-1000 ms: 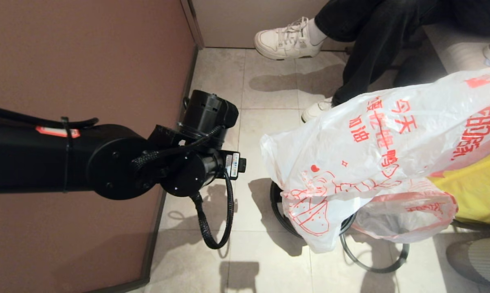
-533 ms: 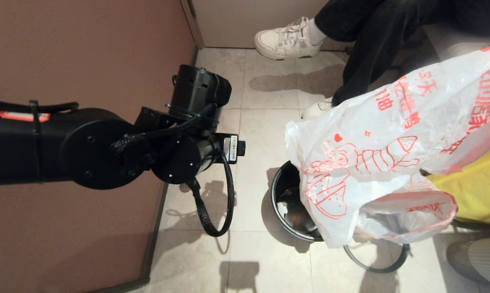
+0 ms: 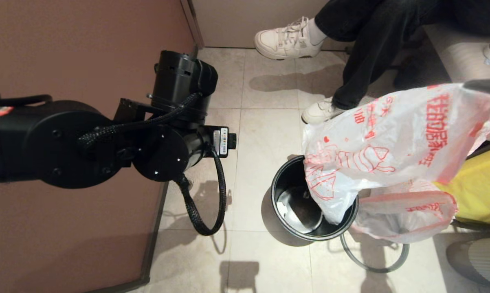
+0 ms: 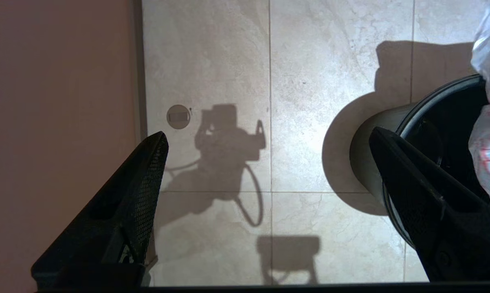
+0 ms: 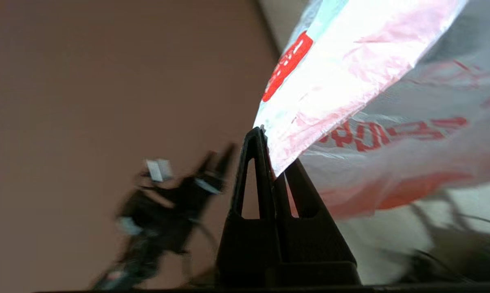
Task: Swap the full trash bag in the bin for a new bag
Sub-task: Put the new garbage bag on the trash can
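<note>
Beige floor tiles, brown wall, dark bin

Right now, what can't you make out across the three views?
- Right end effector: shut on the new bag; in the head view only a dark sliver at the right edge.
- Bin floor: partly covered by the new bag's lower end, head view.
- Full bag: contents unclear through film.
- Left arm in the right wrist view: blurred.

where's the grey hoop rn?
Head view: the grey hoop lies flat on the floor tiles, right of the bin, its far side hidden under the full trash bag.
</note>
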{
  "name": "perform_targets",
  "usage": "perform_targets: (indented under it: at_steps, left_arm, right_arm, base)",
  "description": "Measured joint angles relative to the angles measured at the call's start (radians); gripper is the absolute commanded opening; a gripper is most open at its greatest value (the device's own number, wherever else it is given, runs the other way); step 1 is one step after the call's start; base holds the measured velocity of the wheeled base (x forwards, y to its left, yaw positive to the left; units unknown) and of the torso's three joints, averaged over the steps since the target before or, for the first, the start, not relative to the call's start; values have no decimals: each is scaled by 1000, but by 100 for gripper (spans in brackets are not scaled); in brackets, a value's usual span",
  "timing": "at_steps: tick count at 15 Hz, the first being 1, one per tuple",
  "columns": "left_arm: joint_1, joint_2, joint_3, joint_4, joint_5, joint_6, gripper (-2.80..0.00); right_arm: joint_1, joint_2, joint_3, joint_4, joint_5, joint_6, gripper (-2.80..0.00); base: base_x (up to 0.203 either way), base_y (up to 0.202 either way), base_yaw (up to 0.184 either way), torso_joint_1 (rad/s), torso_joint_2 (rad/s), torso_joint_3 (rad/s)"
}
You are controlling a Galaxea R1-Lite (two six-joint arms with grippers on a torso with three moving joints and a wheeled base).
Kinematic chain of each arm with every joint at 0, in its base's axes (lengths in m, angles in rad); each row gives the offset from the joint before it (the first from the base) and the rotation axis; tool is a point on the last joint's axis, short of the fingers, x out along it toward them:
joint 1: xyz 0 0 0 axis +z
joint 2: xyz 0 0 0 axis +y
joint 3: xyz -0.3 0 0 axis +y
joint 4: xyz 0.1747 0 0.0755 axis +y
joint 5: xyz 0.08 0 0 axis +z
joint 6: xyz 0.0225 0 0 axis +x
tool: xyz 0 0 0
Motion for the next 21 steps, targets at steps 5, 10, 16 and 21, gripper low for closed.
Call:
perform_targets:
  at_steps: [5,10,16,21]
  left_arm:
    - [2,-23,43,-10,7,-4,0]
    - [5,-23,179,-132,9,-13,0]
    - [17,107,303,-465,6,-7,0]
    - [105,306,184,-558,-14,30,0]
  right_arm:
    - [332,-46,-108,384,-477,-343,-280]
    - [411,-63,-267,640,-705,-577,-280]
    - [502,-8,-414,804,-776,-712,-280]
    - [579,85,-469,867,-826,-730,-280]
  base:
    - [0,0,0,0,0,0]
    - [0,0,0,0,0,0]
    - [0,0,0,0,0,0]
    - [0,0,0,0,0,0]
